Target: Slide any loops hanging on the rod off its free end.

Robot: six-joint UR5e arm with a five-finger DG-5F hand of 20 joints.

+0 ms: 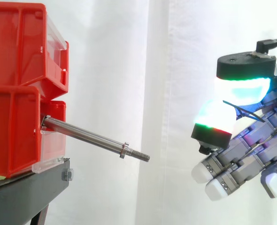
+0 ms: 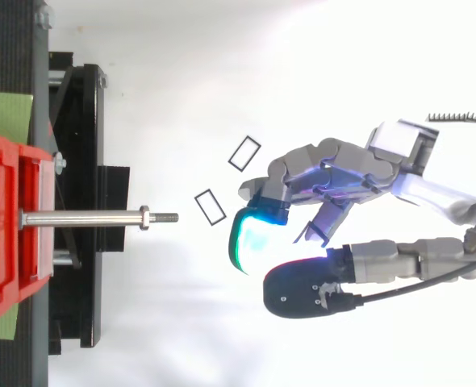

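Observation:
A bare steel rod (image 1: 87, 136) sticks out of the lower red bin (image 1: 11, 136) and slopes slightly down to its threaded free end (image 1: 141, 155). No loop hangs on it in the side view or on the rod (image 2: 85, 218) in the top view. My hand (image 1: 251, 150) hovers to the right of the free end, well apart from it. In the top view the hand (image 2: 335, 173) has curled fingers with glowing fingertips (image 2: 250, 234) close to the thumb, and a thin black loop shows between them.
Two red bins (image 1: 21, 47) are stacked on the black stand (image 1: 26, 192) at the left. Two small black-outlined rectangles (image 2: 210, 206) (image 2: 244, 153) lie on the white surface between rod tip and hand. A white curtain hangs behind.

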